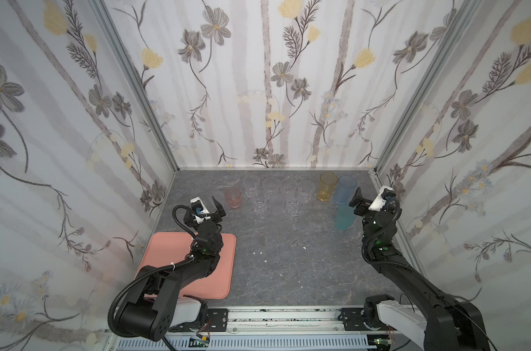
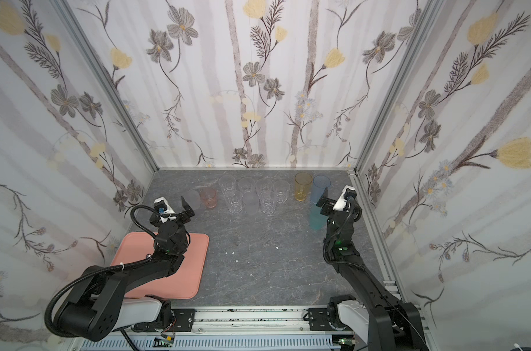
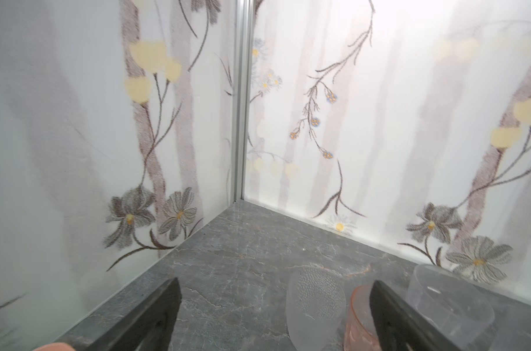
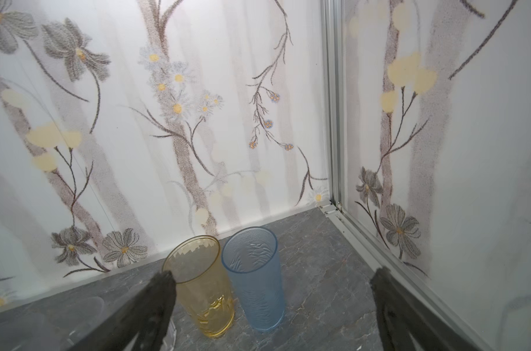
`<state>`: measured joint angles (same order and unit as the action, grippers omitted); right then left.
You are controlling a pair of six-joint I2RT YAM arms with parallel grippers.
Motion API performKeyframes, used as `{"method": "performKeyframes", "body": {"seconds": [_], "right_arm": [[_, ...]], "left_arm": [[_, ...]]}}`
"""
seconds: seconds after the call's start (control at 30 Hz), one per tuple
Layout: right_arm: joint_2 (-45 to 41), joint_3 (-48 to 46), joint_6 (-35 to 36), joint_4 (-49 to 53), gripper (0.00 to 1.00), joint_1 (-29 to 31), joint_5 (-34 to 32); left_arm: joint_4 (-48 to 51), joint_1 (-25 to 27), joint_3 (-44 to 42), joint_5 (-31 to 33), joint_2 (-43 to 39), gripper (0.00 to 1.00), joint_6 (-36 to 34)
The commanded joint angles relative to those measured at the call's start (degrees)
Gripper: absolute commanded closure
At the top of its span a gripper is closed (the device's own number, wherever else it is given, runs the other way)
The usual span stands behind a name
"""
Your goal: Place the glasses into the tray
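Across both top views, the salmon tray (image 1: 226, 267) lies at the front left of the grey table (image 1: 288, 258), partly under the left arm (image 1: 182, 273). The glasses (image 1: 270, 186) stand in a loose band along the back wall (image 1: 273, 91), well apart from the tray. The left gripper (image 1: 218, 209) hovers near the left end of that band, jaws spread wide and holding nothing. The right gripper (image 1: 355, 203), equally wide and empty, hangs just beside the teal glass (image 1: 343, 220), which stands forward of the others. From the left wrist, the two dark fingers (image 3: 154, 316) frame partly bare table. A frosted glass (image 3: 315, 304) and a pink glass (image 3: 356, 320) stand close to one finger, with a clear glass (image 3: 449, 301) past it. From the right wrist, the amber glass (image 4: 203, 291) and the blue glass (image 4: 255, 288) stand upright side by side, touching or nearly so. They are ahead between the spread fingers, near the back wall.
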<state>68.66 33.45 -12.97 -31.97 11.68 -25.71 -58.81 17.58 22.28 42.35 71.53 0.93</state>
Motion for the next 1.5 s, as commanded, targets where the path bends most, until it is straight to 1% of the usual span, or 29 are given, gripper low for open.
{"method": "performKeyframes", "body": {"seconds": [0.0, 0.03, 0.07, 0.1, 0.13, 0.17, 0.2, 0.23, 0.27, 0.3, 0.33, 0.37, 0.4, 0.47, 0.5, 0.57, 0.63, 0.73, 0.77, 0.8, 0.93, 1.13, 1.27, 1.47], "right_arm": [[0.6, 10.3, -13.4, 29.8, 0.0, 2.0, -5.0], [1.2, 13.3, -17.1, 33.1, 0.0, 1.6, 1.8], [1.6, 14.1, -18.7, 33.4, 0.0, 0.3, 12.4], [1.9, 13.7, -18.9, 31.4, 0.0, -1.1, 23.5], [2.0, 12.4, -20.4, 28.6, 0.0, -1.9, 31.5], [2.0, 10.7, -23.5, 24.7, 0.05, -2.0, 36.4], [2.1, 8.7, -26.8, 22.5, 0.1, -1.3, 38.1], [2.4, 7.4, -31.0, 21.9, 0.13, 0.1, 38.1], [3.0, 7.1, -33.6, 21.4, 0.16, 1.9, 37.9], [3.6, 7.6, -34.9, 23.1, 0.17, 4.2, 35.8], [4.1, 8.5, -35.9, 26.2, 0.17, 7.3, 31.5], [4.5, 8.8, -37.6, 28.4, 0.19, 10.1, 28.1], [5.1, 9.0, -39.5, 29.6, 0.2, 11.8, 26.6], [7.0, 9.3, -43.2, 32.4, 0.23, 17.4, 23.2], [8.2, 9.2, -44.2, 33.0, 0.24, 19.8, 21.9], [11.9, 12.3, -45.8, 34.9, 0.26, 25.5, 19.3], [16.3, 15.2, -46.7, 36.5, 0.25, 29.8, 18.0], [22.3, 20.8, -46.4, 37.9, 0.24, 34.4, 17.7], [25.9, 23.2, -45.9, 38.2, 0.24, 35.9, 18.2], [27.5, 24.7, -45.6, 38.2, 0.24, 37.5, 18.7], [31.7, 27.6, -45.0, 36.4, 0.25, 39.2, 21.5], [32.6, 27.2, -44.7, 34.3, 0.27, 39.3, 22.9], [32.2, 26.0, -44.4, 33.4, 0.27, 39.5, 23.2], [32.2, 24.8, -44.2, 32.3, 0.27, 39.5, 23.6]], "left_arm": [[26.3, 0.4, 6.8, 7.2, -5.0, 0.0, 8.7], [31.4, 0.2, 8.7, 3.8, -6.1, 0.0, 10.4], [35.6, -0.1, 10.2, -0.1, -6.8, 0.0, 11.8], [38.5, -0.3, 11.5, -3.6, -7.4, 0.0, 13.0], [39.9, -0.4, 12.0, -6.9, -8.0, 0.0, 14.4], [40.8, -0.5, 12.1, -9.2, -9.0, 0.0, 18.4], [42.3, -0.7, 12.0, -12.0, -10.3, 0.0, 23.4], [42.3, -1.7, 11.6, -18.6, -12.2, 0.0, 25.7], [42.0, -2.9, 11.3, -25.3, -13.4, 0.0, 26.2], [41.8, -4.2, 11.2, -31.4, -14.7, 0.0, 26.6], [42.0, -4.9, 11.1, -34.6, -15.5, 0.0, 27.2], [43.2, -5.1, 11.3, -35.3, -15.9, 0.03, 28.3], [45.3, -5.2, 11.9, -35.0, -15.8, 0.06, 29.1], [51.4, -5.1, 14.4, -35.9, -14.2, 0.12, 29.4], [54.9, -4.9, 15.7, -35.3, -13.0, 0.14, 29.5], [64.5, -3.8, 20.3, -31.9, -8.9, 0.15, 29.6], [71.6, -2.3, 23.9, -29.8, -4.6, 0.13, 28.6], [74.0, -0.2, 23.6, -30.6, -2.3, 0.14, 28.7], [74.1, 0.5, 22.7, -31.0, -2.6, 0.17, 29.5], [74.2, 1.2, 22.0, -31.2, -2.9, 0.19, 29.9], [75.6, 4.3, 19.0, -33.6, -3.6, 0.26, 33.0], [76.7, 9.2, 11.3, -39.6, -6.1, 0.33, 41.8], [77.0, 11.2, 7.6, -39.4, -7.5, 0.36, 45.0], [77.0, 14.4, 6.4, -39.3, -3.9, 0.46, 46.8]]}}
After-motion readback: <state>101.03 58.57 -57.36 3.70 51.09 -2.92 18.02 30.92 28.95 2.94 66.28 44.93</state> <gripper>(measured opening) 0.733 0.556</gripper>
